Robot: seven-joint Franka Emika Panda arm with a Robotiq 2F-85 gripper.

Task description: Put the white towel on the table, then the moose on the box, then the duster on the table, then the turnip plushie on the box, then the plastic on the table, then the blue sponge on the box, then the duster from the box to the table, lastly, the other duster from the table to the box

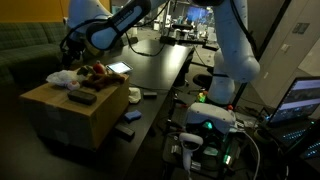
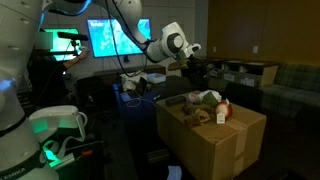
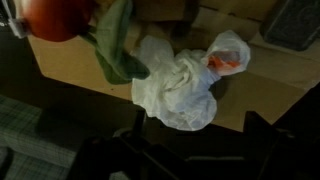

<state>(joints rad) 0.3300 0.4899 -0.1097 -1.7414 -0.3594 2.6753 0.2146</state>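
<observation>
gripper: jaws spread, empty, bottom of wrist view | white plastic bag: crumpled on box, frame centre | red toy with green leaf: upper left, beside bag | table: right of box in an exterior view

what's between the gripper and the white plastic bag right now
Nothing, the gap is bare: in the wrist view the open gripper hangs over the white plastic bag on the box.

No text or number can be read on the box or lit screens
</observation>
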